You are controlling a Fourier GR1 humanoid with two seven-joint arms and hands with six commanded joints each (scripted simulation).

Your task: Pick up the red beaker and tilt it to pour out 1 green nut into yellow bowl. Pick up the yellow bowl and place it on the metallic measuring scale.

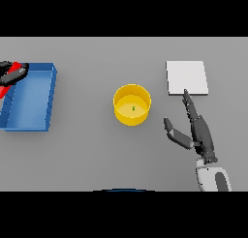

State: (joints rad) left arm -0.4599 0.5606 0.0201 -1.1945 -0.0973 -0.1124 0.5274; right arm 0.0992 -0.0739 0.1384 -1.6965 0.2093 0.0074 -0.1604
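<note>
Grey table (pixel 97 155), bowl (pixel 131 104) at centre with one green nut (pixel 133 108) in it; the pour looks done.

Right hand (pixel 196 130) lies open and empty, fingers straight and pointing up toward the scale (pixel 187 77), thumb spread toward the bowl, which sits to its left and a little farther off; this hand is clearly the nearer one. The scale is just beyond its fingertips. Left hand (pixel 9 72) is at the far left edge over the blue tray (pixel 34 99), curled round the red beaker (pixel 12 75), both cut off by the frame.
</note>
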